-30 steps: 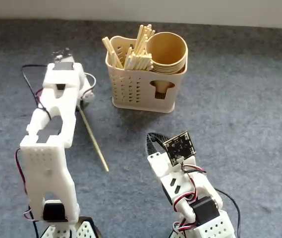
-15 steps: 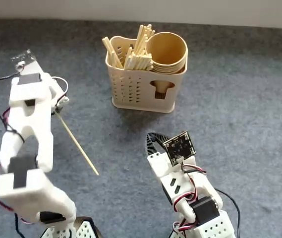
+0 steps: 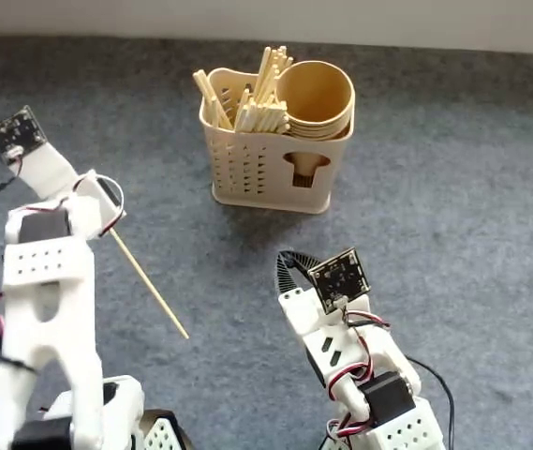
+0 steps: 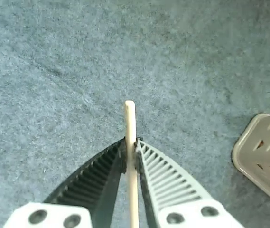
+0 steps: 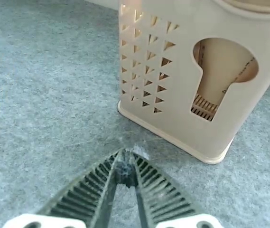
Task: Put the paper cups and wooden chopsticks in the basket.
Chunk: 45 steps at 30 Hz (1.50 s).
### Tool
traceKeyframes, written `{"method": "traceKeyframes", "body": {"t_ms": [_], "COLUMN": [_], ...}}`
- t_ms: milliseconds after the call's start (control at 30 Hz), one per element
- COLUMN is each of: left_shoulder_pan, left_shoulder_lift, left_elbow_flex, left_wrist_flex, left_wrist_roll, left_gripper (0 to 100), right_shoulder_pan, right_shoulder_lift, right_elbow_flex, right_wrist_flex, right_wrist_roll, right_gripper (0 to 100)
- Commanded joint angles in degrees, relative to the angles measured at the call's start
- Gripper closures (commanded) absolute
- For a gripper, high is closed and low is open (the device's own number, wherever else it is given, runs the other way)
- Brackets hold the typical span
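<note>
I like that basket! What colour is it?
The basket is cream beige with triangle holes; the right wrist view shows it best.

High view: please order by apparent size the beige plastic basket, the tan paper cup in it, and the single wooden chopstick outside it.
1. beige plastic basket
2. tan paper cup
3. single wooden chopstick: smallest in area, though longer than the cup is wide

Basket (image 3: 271, 173) stands far centre, top crowded with chopsticks (image 3: 257, 103) and paper cups (image 3: 318, 94). Bare carpet (image 3: 472, 216) right; held chopstick (image 3: 149, 272) slants across left.
</note>
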<state>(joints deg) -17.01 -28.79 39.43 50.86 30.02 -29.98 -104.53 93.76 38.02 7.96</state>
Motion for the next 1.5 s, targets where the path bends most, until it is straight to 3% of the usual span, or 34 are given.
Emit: {"method": "traceKeyframes", "body": {"t_ms": [0,333,667,800,967,1200,1467], "left_shoulder_pan": [1.8,2.2,2.3,2.4,4.9,14.2,19.1], "left_shoulder_lift": [-11.6,-30.0,-49.8,-54.3,-56.9,-56.7,-46.5], "left_elbow_flex": [3.6,15.1,16.7,16.9,16.6,11.7,1.3], "left_wrist_flex": [-1.2,-10.4,-14.2,-21.0,-29.2,-36.6,-37.9], "left_wrist_roll": [-0.1,-0.1,-0.3,-7.7,-12.2,-21.5,-22.2], "left_gripper": [99,99,99,99,99,99,99], "right_shoulder_pan": [0.7,0.7,0.7,0.7,0.7,0.7,0.7], "right_shoulder_lift": [-0.7,-0.7,-0.7,-0.7,-0.7,-0.7,-0.7], "right_elbow_flex": [-0.2,1.0,1.0,1.1,1.1,1.1,1.2], "right_wrist_flex": [-1.5,-1.7,-1.7,-1.7,-1.7,-1.7,-1.7], "right_wrist_roll": [0.2,0.2,0.2,1.7,3.1,3.2,3.1], "right_gripper": [99.2,99.2,99.2,99.2,99.2,99.2,99.2]}}
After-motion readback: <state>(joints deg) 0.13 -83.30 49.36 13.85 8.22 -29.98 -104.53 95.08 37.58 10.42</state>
